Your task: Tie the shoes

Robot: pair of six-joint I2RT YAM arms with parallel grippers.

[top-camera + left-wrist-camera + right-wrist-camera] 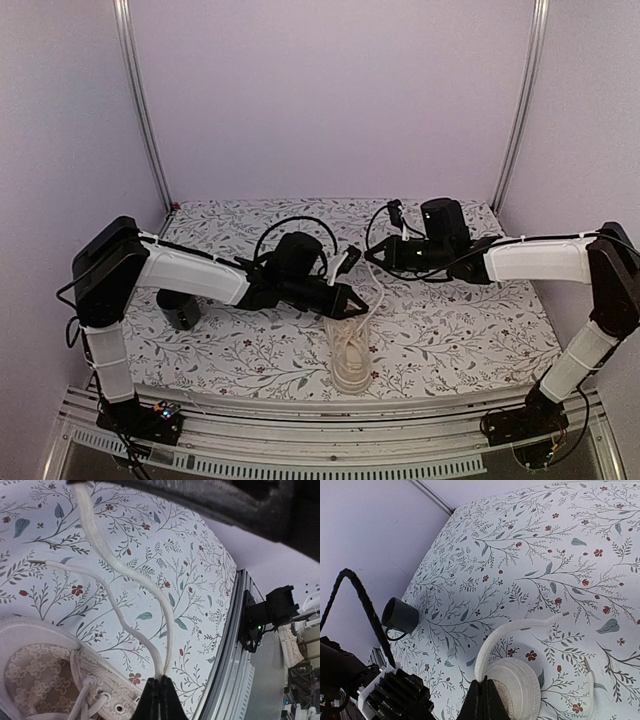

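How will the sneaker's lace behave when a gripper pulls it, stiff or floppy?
Probably floppy: the lace curves loosely from the left gripper. Perhaps slightly springy: it holds an arc at the right gripper.

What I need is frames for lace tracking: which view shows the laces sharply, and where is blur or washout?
Left wrist: laces crisp, dark shape along the top edge blurred. Right wrist: lace sharp, black cable at left slightly soft. Top external: even light, no glare, shoe small and pale against the cloth.
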